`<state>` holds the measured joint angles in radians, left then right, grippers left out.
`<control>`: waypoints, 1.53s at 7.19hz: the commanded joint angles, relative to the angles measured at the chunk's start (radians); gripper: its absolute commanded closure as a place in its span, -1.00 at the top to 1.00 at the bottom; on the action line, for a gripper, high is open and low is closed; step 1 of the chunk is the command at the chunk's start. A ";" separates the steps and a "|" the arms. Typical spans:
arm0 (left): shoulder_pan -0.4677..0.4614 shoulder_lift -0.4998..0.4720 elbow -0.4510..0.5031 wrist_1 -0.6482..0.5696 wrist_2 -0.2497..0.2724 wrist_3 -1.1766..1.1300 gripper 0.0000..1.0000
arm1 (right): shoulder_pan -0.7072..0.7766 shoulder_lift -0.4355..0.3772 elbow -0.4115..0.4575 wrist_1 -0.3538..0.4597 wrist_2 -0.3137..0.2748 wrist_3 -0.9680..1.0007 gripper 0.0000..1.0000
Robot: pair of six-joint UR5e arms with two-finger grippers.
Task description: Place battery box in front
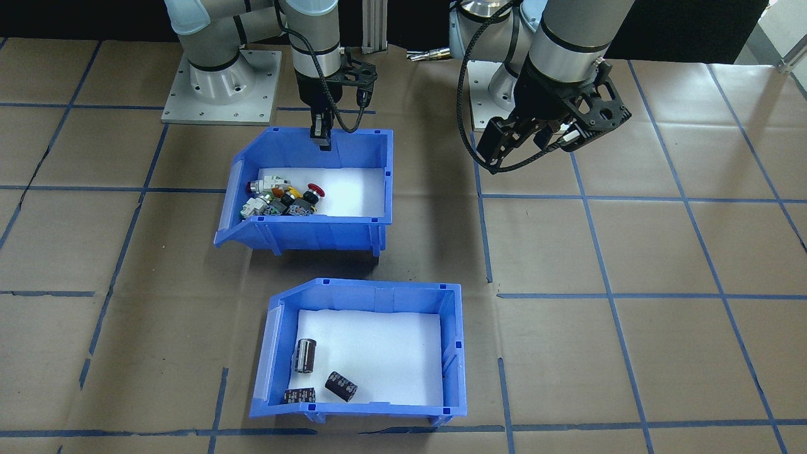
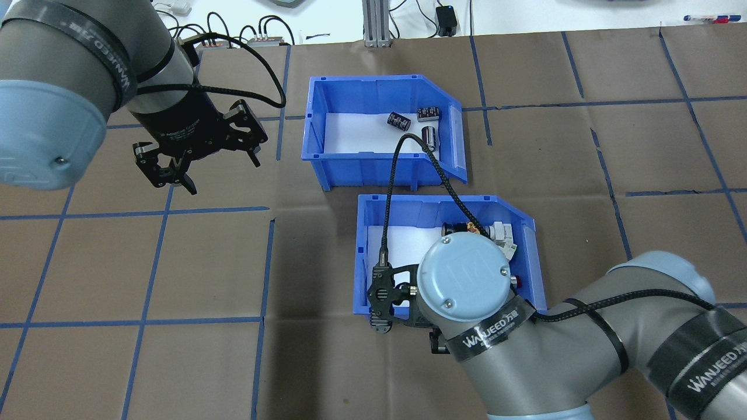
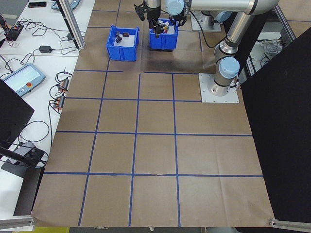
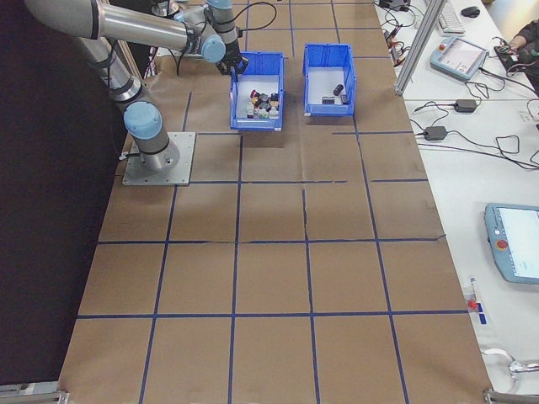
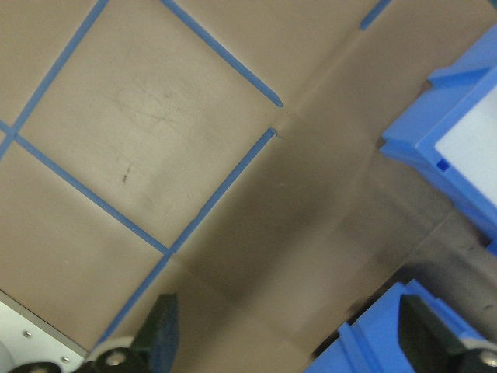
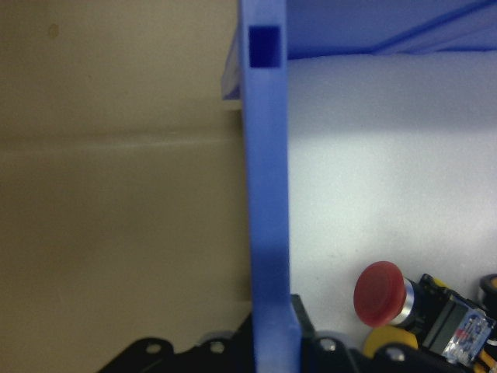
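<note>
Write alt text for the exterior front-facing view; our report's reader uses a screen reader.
The right hand grips the back wall of the switch bin, while the battery box with three batteries sits nearer the camera. The left hand hangs over bare table, holding nothing.

Battery box (image 1: 359, 353) showing blue with white liner; batteries (image 1: 306, 354) showing dark with printed bands. Switch bin (image 1: 302, 189) showing the same blue; one red mushroom cap (image 6: 380, 293), yellow and white parts. Table (image 1: 630, 353) showing brown, crossed by a blue tape grid.
</note>
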<state>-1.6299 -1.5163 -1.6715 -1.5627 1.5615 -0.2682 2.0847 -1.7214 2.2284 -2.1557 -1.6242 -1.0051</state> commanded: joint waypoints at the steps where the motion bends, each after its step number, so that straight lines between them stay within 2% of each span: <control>1: -0.001 0.043 -0.016 0.001 0.000 0.347 0.99 | 0.049 0.022 -0.007 -0.006 0.000 0.016 -1.00; 3: -0.001 0.068 -0.023 0.009 -0.001 0.354 0.99 | 0.061 0.058 -0.010 -0.059 -0.002 0.013 -1.00; 4: -0.001 0.070 -0.031 0.009 0.000 0.362 0.99 | 0.061 0.062 -0.010 -0.059 0.000 0.014 -0.95; 5: -0.002 0.070 -0.037 0.030 -0.001 0.348 0.99 | 0.061 0.063 -0.009 -0.061 0.000 0.016 -0.06; 6: -0.001 0.076 -0.060 0.033 -0.001 0.345 0.99 | 0.060 0.060 -0.010 -0.053 -0.002 0.016 0.99; 7: 0.001 0.079 -0.079 0.038 -0.001 0.359 0.99 | 0.060 0.051 -0.015 -0.044 -0.006 0.016 1.00; 8: 0.004 0.080 -0.080 0.068 0.002 0.386 0.99 | 0.054 0.043 -0.035 -0.027 -0.044 0.014 1.00; 9: 0.022 0.080 -0.079 0.087 0.000 0.450 0.99 | 0.040 0.014 -0.091 0.070 -0.055 0.014 1.00; 10: 0.044 0.082 -0.079 0.092 0.002 0.451 0.99 | 0.009 -0.030 -0.160 0.215 -0.057 0.016 1.00; 11: 0.063 0.102 -0.082 0.089 0.005 0.452 0.99 | -0.076 -0.055 -0.192 0.273 -0.054 0.016 1.00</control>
<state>-1.5909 -1.4306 -1.7508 -1.4765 1.5634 0.1744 2.0873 -1.7390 2.0903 -1.9853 -1.6774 -0.9899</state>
